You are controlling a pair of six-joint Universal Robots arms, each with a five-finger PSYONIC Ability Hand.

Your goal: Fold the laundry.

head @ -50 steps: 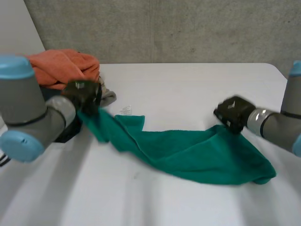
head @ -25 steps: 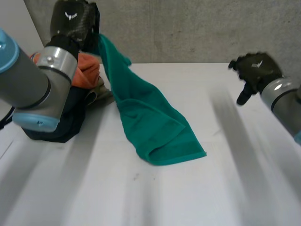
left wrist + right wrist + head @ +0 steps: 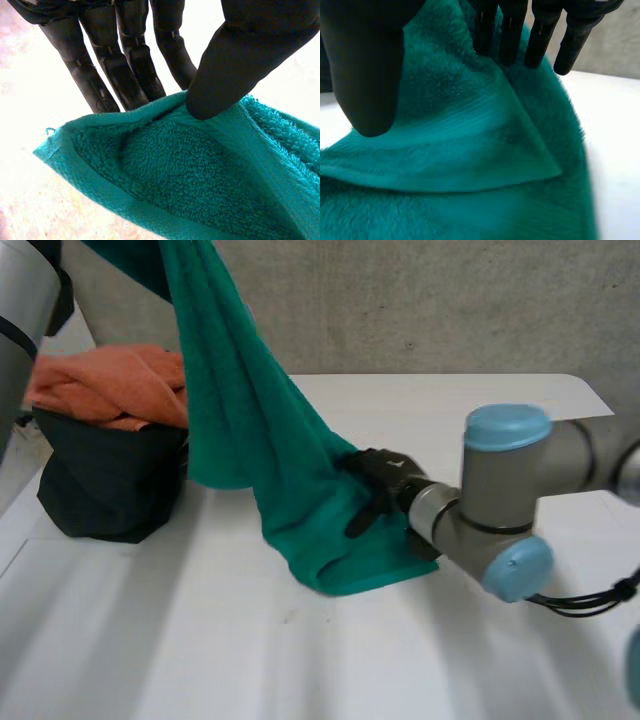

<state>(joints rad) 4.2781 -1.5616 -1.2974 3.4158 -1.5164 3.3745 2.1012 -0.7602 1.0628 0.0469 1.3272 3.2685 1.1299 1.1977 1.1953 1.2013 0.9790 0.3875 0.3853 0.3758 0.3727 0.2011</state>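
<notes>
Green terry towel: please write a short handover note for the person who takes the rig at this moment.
Left hand: shut, pinching an edge of the green terry towel, held high.
Right hand: open, straight fingers against the towel's lower part.
The towel's lower end lies on the white table. Orange cloth sits on the black fabric bag.
Done: towel picked up.
To do: spread it flat, fold it; then likely the orange cloth.

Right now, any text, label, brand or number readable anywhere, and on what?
No readable text anywhere.
Fingers of the left hand: small marks, too small to read.
Green towel, orange cloth, black bag: no label or print showing.
</notes>
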